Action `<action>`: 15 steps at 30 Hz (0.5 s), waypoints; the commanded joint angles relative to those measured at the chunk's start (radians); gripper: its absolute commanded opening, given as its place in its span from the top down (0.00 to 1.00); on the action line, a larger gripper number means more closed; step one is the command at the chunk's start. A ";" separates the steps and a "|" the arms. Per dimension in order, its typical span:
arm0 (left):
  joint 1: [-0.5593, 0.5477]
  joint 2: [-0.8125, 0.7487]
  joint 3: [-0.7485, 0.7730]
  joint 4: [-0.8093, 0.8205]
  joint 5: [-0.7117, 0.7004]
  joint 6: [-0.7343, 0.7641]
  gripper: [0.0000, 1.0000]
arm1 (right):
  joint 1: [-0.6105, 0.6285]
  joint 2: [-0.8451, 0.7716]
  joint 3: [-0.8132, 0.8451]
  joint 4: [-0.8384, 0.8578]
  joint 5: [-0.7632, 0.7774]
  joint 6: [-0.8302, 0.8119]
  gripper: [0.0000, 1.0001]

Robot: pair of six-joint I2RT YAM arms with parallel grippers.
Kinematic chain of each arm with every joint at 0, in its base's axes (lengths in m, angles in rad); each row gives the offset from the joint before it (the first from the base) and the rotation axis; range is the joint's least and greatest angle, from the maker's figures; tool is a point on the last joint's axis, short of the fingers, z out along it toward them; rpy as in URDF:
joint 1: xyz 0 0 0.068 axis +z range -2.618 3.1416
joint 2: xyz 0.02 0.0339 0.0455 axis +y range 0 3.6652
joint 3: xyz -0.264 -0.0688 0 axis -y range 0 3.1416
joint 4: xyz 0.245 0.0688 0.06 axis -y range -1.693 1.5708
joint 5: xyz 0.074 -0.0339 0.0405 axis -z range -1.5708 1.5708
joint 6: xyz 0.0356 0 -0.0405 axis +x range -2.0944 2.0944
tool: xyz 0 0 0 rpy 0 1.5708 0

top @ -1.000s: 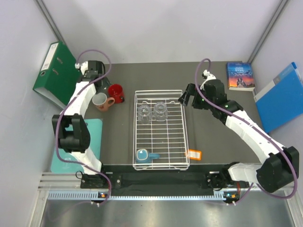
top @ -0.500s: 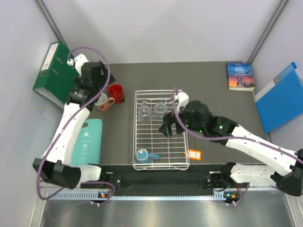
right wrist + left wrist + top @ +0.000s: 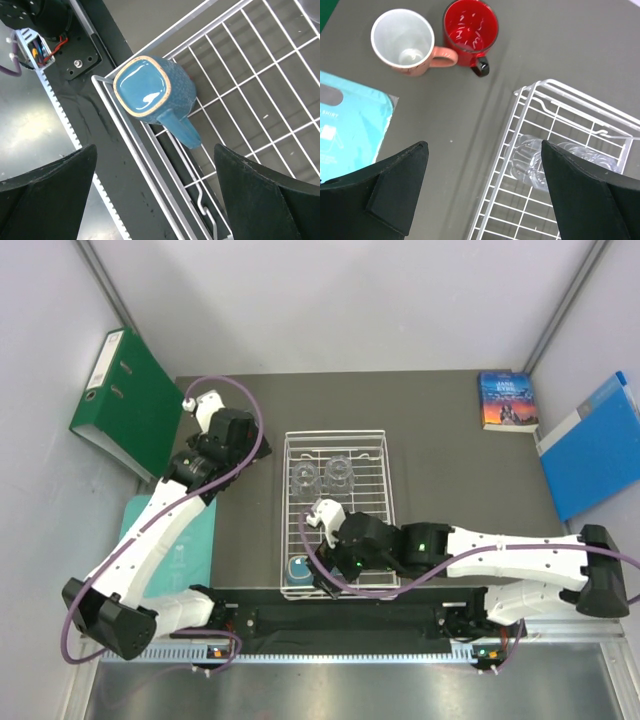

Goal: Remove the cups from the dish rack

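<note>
Tabletop status: three cups in rack, two out

Dark grey table (image 3: 470,440) with dish rack (image 3: 389,480) at centre. Inside rack, far end: glass tumbler (image 3: 303,478) beside second glass tumbler (image 3: 339,475). Near-left corner: blue mug (image 3: 150,90). Outside, left of rack: red mug (image 3: 470,30) and salmon-pink mug (image 3: 402,42), upright, just beside each other, near teal board (image 3: 345,130). Left gripper (image 3: 484,150): spread wide, empty, above table left of rack. Right gripper (image 3: 155,150): spread wide, empty, over blue mug.

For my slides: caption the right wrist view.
Open right gripper hovers over the blue mug in the dish rack.
</note>
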 commanded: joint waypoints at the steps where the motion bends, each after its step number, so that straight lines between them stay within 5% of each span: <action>1: -0.005 -0.055 -0.011 -0.001 -0.027 -0.020 0.01 | 0.028 0.058 0.021 0.065 0.012 -0.032 0.00; 15: -0.006 -0.086 -0.046 -0.012 -0.032 -0.025 0.01 | 0.032 0.208 0.119 0.150 -0.037 -0.095 0.00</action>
